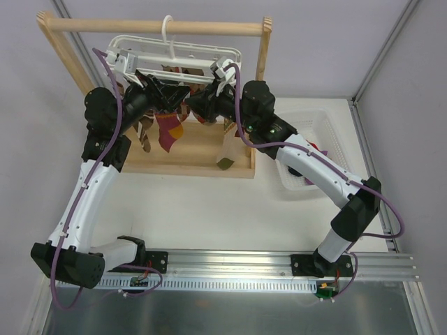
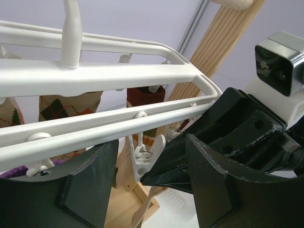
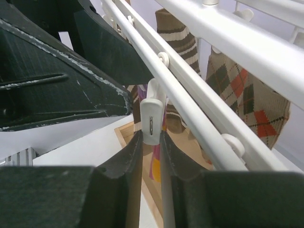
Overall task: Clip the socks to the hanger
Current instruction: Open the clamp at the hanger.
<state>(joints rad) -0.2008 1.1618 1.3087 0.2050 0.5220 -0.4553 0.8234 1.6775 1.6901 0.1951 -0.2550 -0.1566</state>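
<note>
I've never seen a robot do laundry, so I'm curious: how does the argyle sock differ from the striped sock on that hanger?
The argyle sock shows brown and orange diamonds; the striped sock has brown and cream bands. In the right wrist view the argyle sock hangs nearer the camera, the striped sock farther along the hanger. Both are knitted and hang below the hanger's rails.

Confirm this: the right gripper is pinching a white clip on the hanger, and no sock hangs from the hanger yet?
Not quite. The right gripper is pinching a white clip on the hanger, but socks already hang from it: the right wrist view shows a brown argyle sock and a brown-white striped sock hung there.
</note>
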